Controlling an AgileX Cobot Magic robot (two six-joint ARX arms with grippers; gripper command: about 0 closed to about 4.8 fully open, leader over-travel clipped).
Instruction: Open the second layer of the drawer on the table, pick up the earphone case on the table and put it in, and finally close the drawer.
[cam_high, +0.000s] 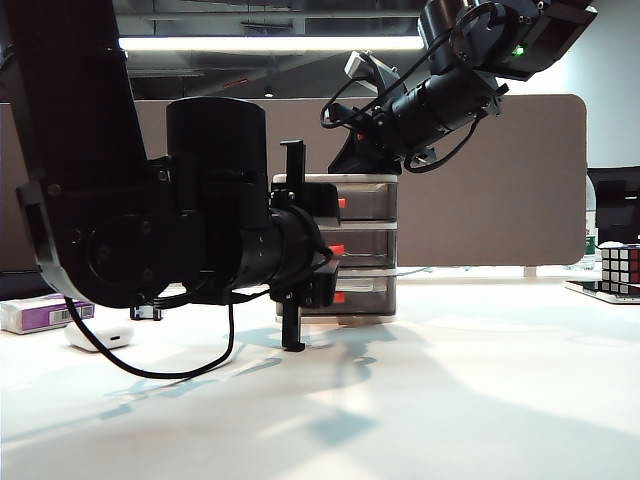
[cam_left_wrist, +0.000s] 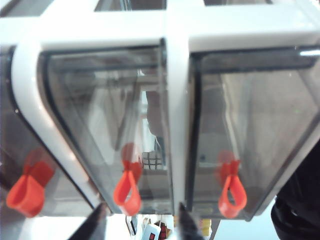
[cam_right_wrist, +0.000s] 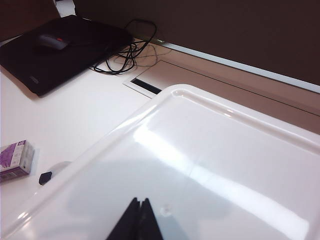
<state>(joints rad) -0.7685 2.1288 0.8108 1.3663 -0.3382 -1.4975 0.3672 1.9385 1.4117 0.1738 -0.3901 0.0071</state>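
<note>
The drawer (cam_high: 385, 180) is a white three-tier cabinet standing mid-table. Its second layer (cam_left_wrist: 105, 115) is pushed in, and that tray's red-orange handle (cam_left_wrist: 128, 189) lies between the fingers of my left gripper (cam_left_wrist: 140, 222). The jaws stand apart on either side of the handle without touching it. In the exterior view my left gripper (cam_high: 312, 250) is at the cabinet's front. My right gripper (cam_right_wrist: 139, 204) is shut and empty, its tips resting over the cabinet's white top (cam_right_wrist: 225, 165). The earphone case (cam_high: 100, 335) lies on the table (cam_high: 450, 400) at the far left.
A white-and-purple box (cam_high: 35, 313) sits beside the case, and a small black clip (cam_right_wrist: 45, 176) lies near it. A puzzle cube (cam_high: 620, 268) stands at the far right. A brown partition (cam_high: 500, 180) runs behind the cabinet.
</note>
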